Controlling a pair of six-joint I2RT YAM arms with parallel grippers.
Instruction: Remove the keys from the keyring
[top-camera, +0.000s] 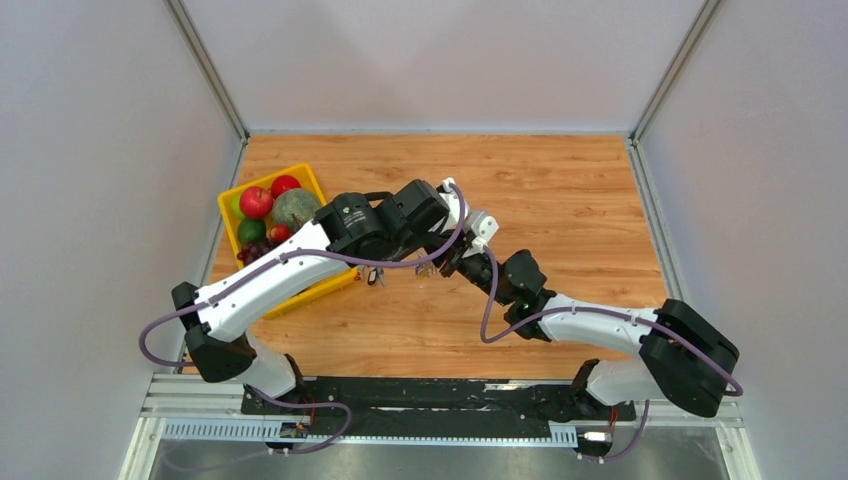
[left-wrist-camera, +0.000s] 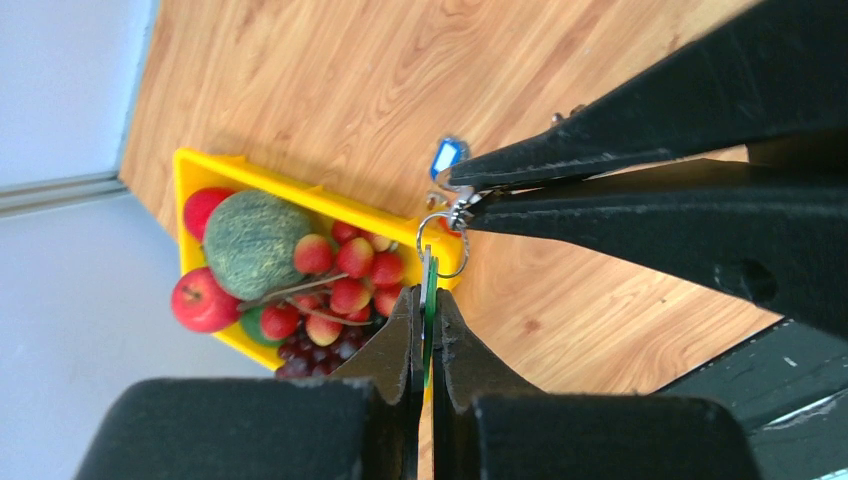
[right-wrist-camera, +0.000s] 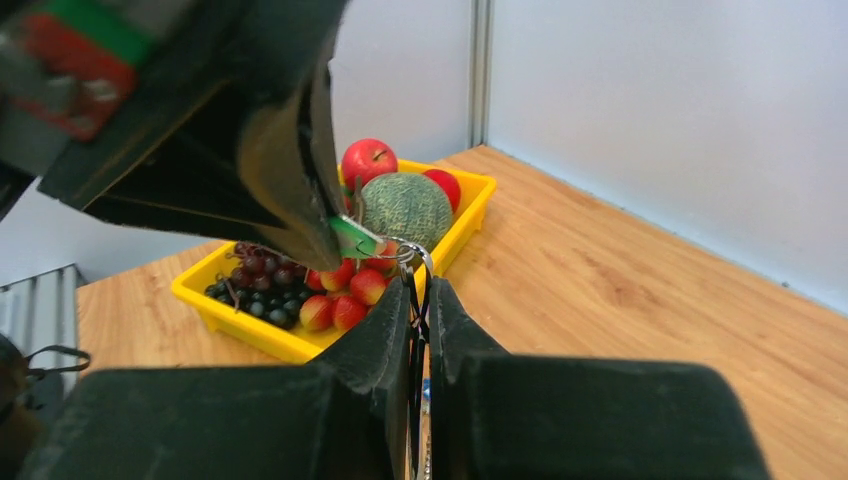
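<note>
My two grippers almost meet above the middle of the table, just right of the basket. My left gripper (left-wrist-camera: 427, 292) is shut on a green key (left-wrist-camera: 429, 285), seen edge-on between its pads. The key hangs on the thin silver keyring (left-wrist-camera: 443, 246). My right gripper (right-wrist-camera: 420, 283) is shut on the keyring (right-wrist-camera: 412, 252) and a black piece of the bunch between its jaws. A blue tag (left-wrist-camera: 448, 157) sticks out behind the right fingers (left-wrist-camera: 560, 160). From above, the left gripper (top-camera: 432, 258) and right gripper (top-camera: 450, 265) almost touch tip to tip; the keyring is too small to make out there.
A yellow fruit basket (top-camera: 300, 290) with apples, a melon (left-wrist-camera: 250, 240) and grapes stands at the left of the wooden table, close behind the grippers. Grey walls enclose the table left, right and back. The arm bases sit at the near edge.
</note>
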